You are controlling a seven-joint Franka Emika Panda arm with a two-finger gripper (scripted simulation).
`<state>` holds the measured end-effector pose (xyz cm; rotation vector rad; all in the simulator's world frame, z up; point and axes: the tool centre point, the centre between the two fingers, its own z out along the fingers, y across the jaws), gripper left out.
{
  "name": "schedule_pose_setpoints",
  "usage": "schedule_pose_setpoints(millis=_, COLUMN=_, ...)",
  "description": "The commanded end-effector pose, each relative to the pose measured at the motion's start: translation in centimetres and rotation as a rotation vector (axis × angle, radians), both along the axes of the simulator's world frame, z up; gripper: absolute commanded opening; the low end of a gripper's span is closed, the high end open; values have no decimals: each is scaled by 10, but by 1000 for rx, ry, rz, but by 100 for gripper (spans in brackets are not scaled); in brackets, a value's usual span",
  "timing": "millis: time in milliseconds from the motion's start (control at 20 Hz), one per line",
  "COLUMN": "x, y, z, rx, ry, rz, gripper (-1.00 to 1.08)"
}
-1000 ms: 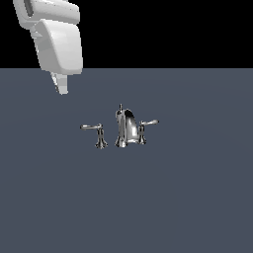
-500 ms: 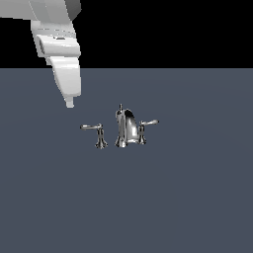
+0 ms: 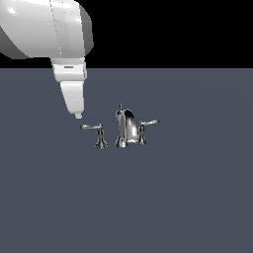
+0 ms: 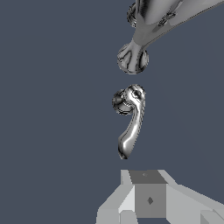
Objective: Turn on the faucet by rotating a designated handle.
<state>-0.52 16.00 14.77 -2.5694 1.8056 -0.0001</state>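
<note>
Faucet [image 3: 126, 127] shiny chrome, slim curved handle [image 3: 92, 127], white tapered tool [image 3: 78, 115] above

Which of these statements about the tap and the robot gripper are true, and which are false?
1. The gripper is closed around the handle. False: it hangs apart from it, touching nothing.
2. The faucet has two levers, one on each side of the spout. True.
3. The handle lies on the exterior view's right of the spout. False: it lies on the left.
4. The wrist view shows the handle lying ahead of the gripper. True.
5. The floor is dark grey-blue. True.
</note>
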Motion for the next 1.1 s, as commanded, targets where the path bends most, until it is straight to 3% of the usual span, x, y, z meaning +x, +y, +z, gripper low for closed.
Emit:
schedule_pose_setpoints(millis=0, x=13, y=-2, z=-13, rx=-2, ry=-1, rz=-46, gripper=-100)
schedule_pose_setpoints(millis=500, x=47, y=-9, z=-47, rx=-3, ry=0, rz=-175, gripper=-100)
schedule_pose_setpoints(millis=1050, x=54, y=-11, z=-53, rx=-1, ry=1, rz=-200, gripper=-100)
